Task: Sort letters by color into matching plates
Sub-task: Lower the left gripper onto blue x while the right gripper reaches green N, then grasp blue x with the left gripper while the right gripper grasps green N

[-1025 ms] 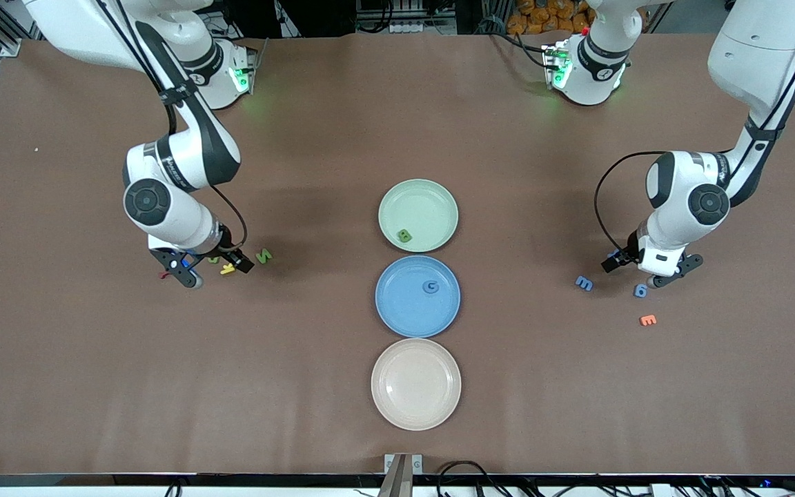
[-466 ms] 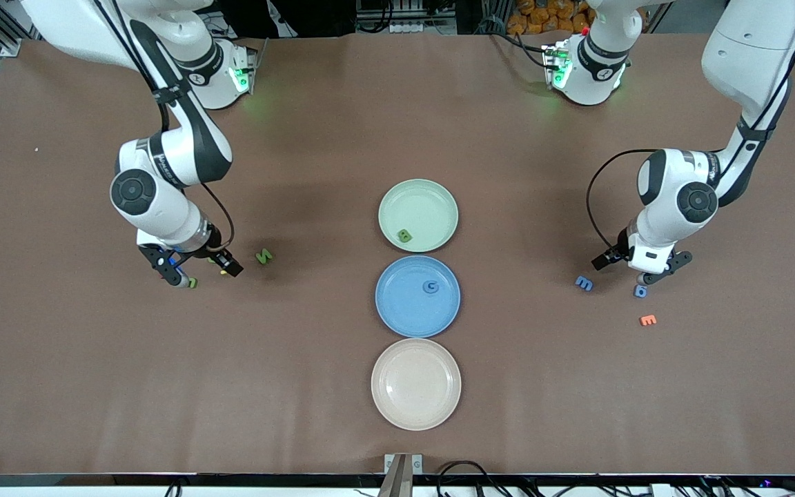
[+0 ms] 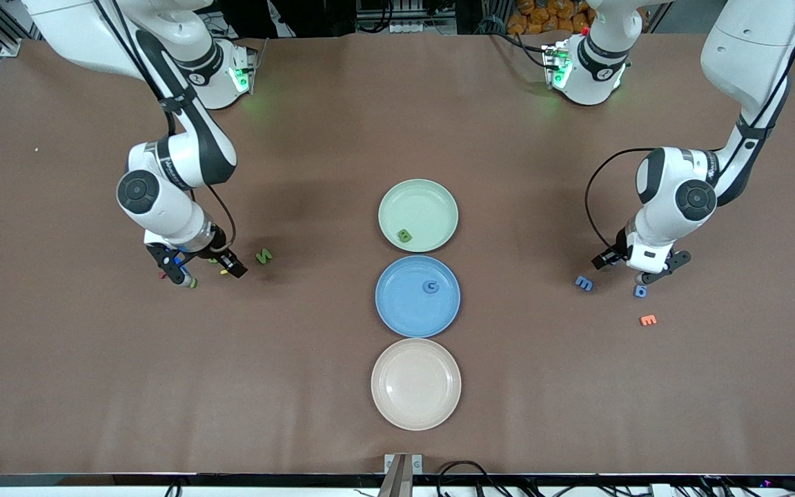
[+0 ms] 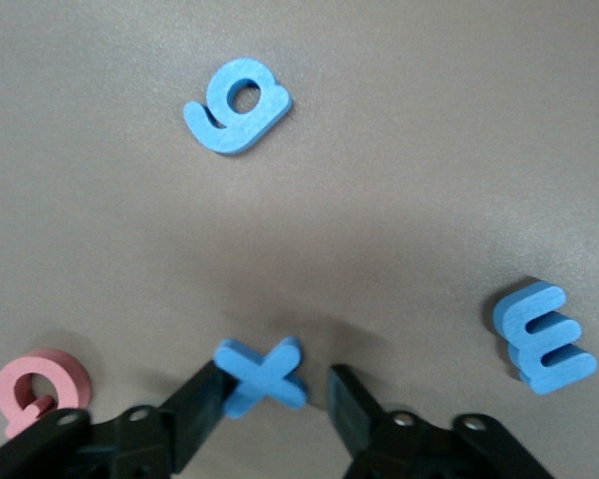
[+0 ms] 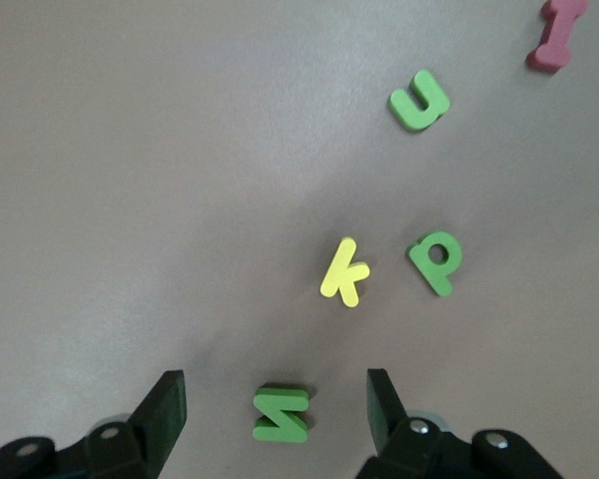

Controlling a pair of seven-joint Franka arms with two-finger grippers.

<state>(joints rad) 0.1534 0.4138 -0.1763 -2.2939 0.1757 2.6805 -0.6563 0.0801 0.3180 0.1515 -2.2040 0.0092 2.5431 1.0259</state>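
Observation:
My left gripper [image 3: 602, 261] [image 4: 277, 379] is open and low around a blue X [image 4: 263, 374]; one finger touches it and the other stands apart. A blue 6 [image 3: 640, 291] [image 4: 237, 103] and a blue E [image 3: 584, 283] [image 4: 542, 336] lie close by. My right gripper [image 3: 235, 267] [image 5: 277, 387] is open, with a green N [image 3: 263, 256] [image 5: 281, 413] on the table between its fingers. A green P [image 5: 436, 261] and a green U [image 5: 419, 101] lie beside it. The mint plate [image 3: 428, 200] holds a green letter [image 3: 405, 236]. The blue plate [image 3: 401, 310] holds a blue letter [image 3: 430, 286].
A cream plate [image 3: 416, 407] lies nearest the front camera, in line with the other two plates. A yellow k [image 5: 344, 270] and a red I [image 5: 557, 35] lie among the green letters. A pink Q [image 4: 40, 389] and an orange E [image 3: 648, 319] lie near the blue ones.
My left gripper has moved a little toward the plates and settled over the blue X. My right gripper moved away from the plates, then slightly back toward the green N.

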